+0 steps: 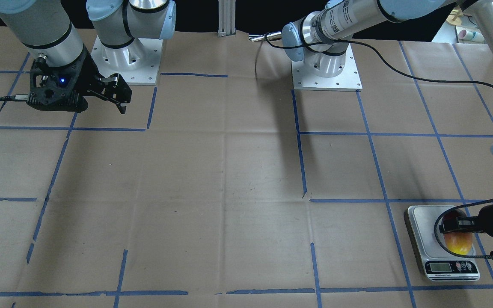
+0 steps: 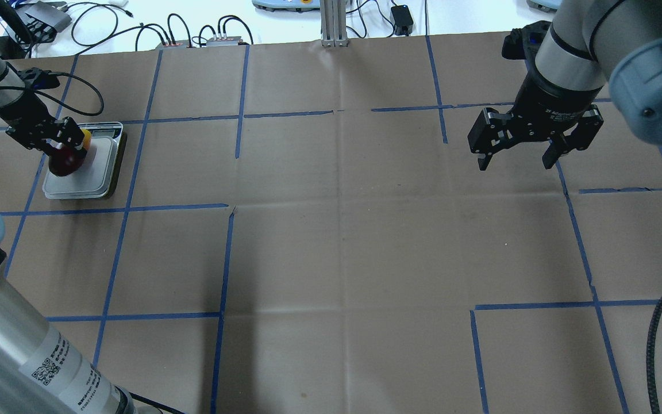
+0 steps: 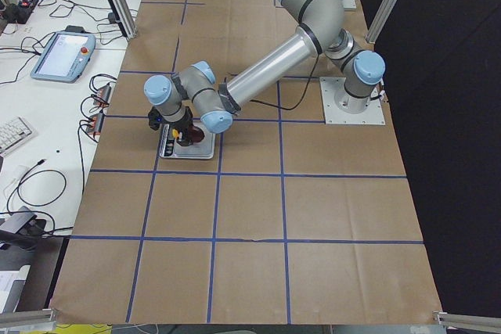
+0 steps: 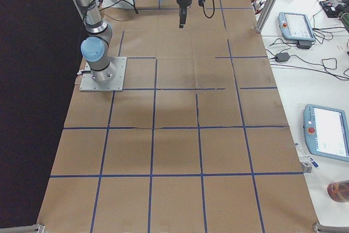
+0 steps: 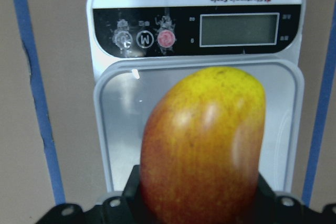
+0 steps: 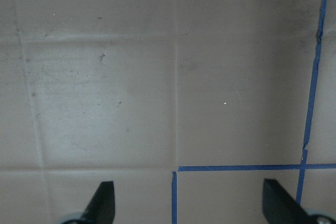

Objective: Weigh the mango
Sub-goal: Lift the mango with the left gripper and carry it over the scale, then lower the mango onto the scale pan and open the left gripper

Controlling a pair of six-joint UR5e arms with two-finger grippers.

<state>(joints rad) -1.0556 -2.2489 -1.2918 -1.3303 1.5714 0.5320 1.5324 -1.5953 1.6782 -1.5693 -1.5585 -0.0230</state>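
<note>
The mango [image 5: 205, 145], red fading to yellow, sits between the fingers of my left gripper [image 2: 69, 144], which is opening. It is at the steel plate of a small digital scale [image 5: 118, 124]; I cannot tell whether it rests on the plate. The mango [image 1: 458, 243] and scale [image 1: 420, 226] show at the lower right of the front view and at the left of the overhead view, mango [image 2: 65, 163] on scale [image 2: 101, 172]. My right gripper [image 2: 515, 165] is open and empty, above bare table far from the scale.
Brown paper with a blue tape grid covers the table [image 2: 337, 230]. The two arm bases [image 1: 126, 60] [image 1: 327, 68] stand at the robot's edge. A black cable [image 1: 400, 72] trails from the left arm. The scale's display [image 5: 239, 29] is blank.
</note>
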